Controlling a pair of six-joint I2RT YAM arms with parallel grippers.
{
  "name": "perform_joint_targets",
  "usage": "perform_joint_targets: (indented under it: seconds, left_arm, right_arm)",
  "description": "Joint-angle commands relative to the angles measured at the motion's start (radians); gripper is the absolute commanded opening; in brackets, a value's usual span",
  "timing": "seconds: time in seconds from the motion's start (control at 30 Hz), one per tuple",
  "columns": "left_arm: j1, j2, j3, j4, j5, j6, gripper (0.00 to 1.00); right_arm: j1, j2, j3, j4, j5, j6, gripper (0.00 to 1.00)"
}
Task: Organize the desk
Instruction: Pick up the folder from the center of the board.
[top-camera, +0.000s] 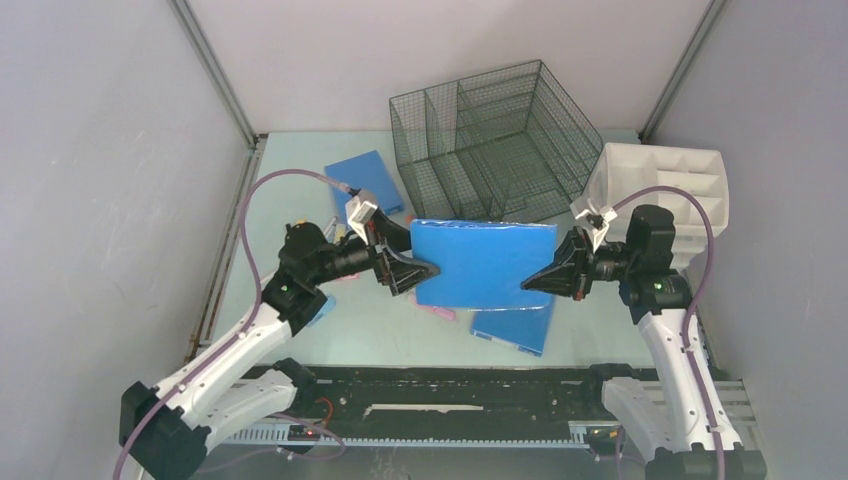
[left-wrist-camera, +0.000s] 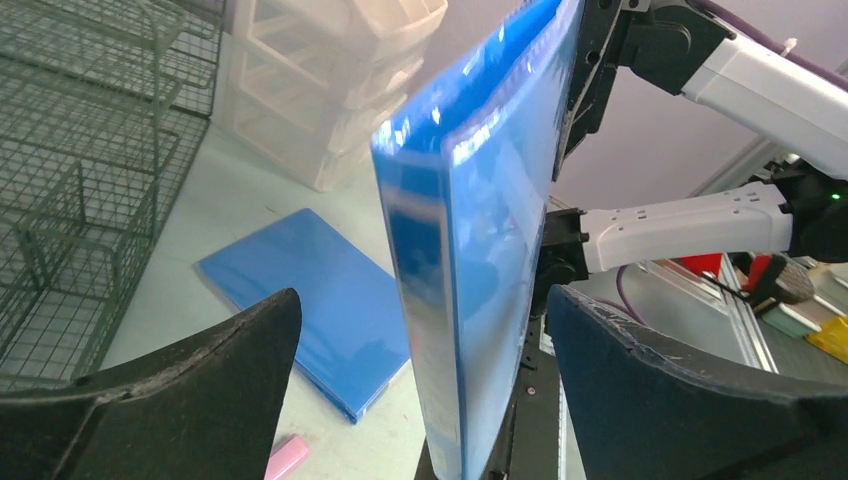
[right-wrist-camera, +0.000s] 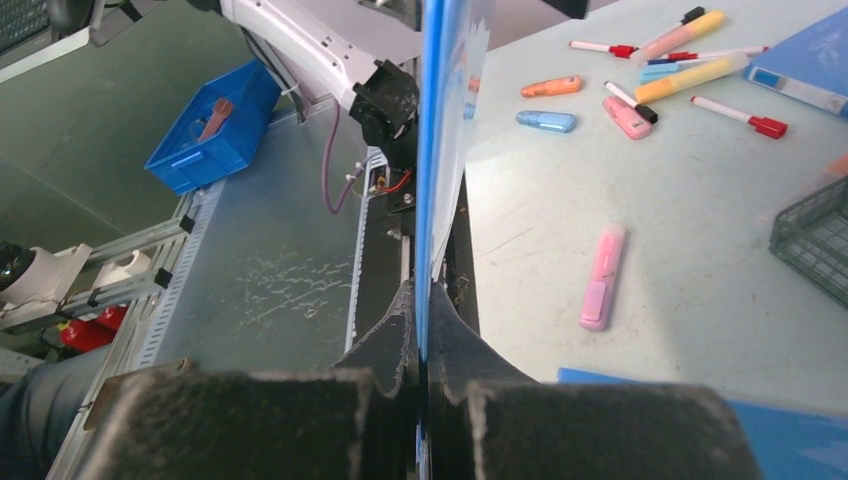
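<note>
The pale mint-green worktop (top-camera: 380, 345) fills the space between the grey walls, with a black rail (top-camera: 450, 395) along its near edge beside the arm bases. At its far side stands a dark wire-mesh organiser (top-camera: 495, 140), and just to the right of it a white plastic compartment tray (top-camera: 665, 180).

A large blue folder (top-camera: 483, 262) hangs upright above the middle of the worktop, edge-on between the two arms. The right gripper (top-camera: 530, 283) is clamped tight on its right edge; in the right wrist view its fingers (right-wrist-camera: 395, 330) pinch the thin blue sheet. The left gripper (top-camera: 425, 268) stands wide, one finger (left-wrist-camera: 240, 340) on each side of the folder's left edge and apart from it.

A second blue folder (top-camera: 365, 180) lies flat near the back left, a third (top-camera: 515, 328) flat under the held one. A pink highlighter (top-camera: 437, 312) lies near the third folder, and a scatter of markers (right-wrist-camera: 650, 70) lies farther left.
</note>
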Motion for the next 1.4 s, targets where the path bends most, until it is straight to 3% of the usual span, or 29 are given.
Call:
perform_joint_targets:
  seconds: [0.0, 0.1, 0.3, 0.4, 0.53, 0.6, 0.73, 0.87, 1.0, 1.07, 1.13, 1.37]
  left_arm:
    - [0.017, 0.084, 0.089, 0.080, 0.140, -0.036, 1.00]
    - [0.018, 0.133, 0.135, 0.117, 0.214, -0.065, 0.96]
    - [0.018, 0.186, 0.178, 0.114, 0.300, -0.078, 0.79]
    - [0.018, 0.186, 0.173, 0.112, 0.312, -0.077, 0.63]
    - [0.018, 0.187, 0.177, 0.106, 0.333, -0.067, 0.30]
    - [0.018, 0.190, 0.187, 0.103, 0.353, -0.058, 0.03]
    - [0.018, 0.172, 0.192, 0.091, 0.328, -0.067, 0.00]
    - [0.018, 0.096, 0.164, 0.031, 0.214, -0.036, 0.00]
    - [0.018, -0.001, 0.126, -0.037, 0.078, -0.007, 0.00]
    - [0.021, -0.054, 0.102, -0.081, -0.015, 0.007, 0.00]
    - [0.025, -0.124, 0.079, -0.137, -0.142, 0.024, 0.00]
    - [0.029, -0.361, -0.014, -0.193, -0.531, 0.049, 0.00]
  right_arm:
    - [0.031, -0.008, 0.003, -0.005, -0.044, -0.030, 0.00]
    - [0.037, -0.008, 0.003, -0.010, -0.039, -0.036, 0.00]
    - [0.041, -0.009, 0.003, -0.013, -0.036, -0.039, 0.00]
    - [0.042, -0.009, 0.003, -0.013, -0.034, -0.040, 0.00]
    - [0.044, -0.009, 0.003, -0.016, -0.029, -0.045, 0.00]
    - [0.045, -0.007, 0.003, -0.017, -0.026, -0.047, 0.00]
    - [0.046, -0.007, 0.003, -0.024, -0.004, -0.047, 0.00]
    - [0.047, -0.008, 0.003, -0.044, 0.037, -0.063, 0.31]
    - [0.047, -0.013, 0.005, -0.047, 0.062, -0.060, 0.81]
    - [0.047, -0.019, 0.016, -0.077, 0.103, -0.083, 0.94]
    - [0.042, -0.023, 0.035, -0.145, 0.161, -0.131, 0.99]
    - [0.012, -0.040, 0.061, -0.192, 0.339, -0.161, 1.00]
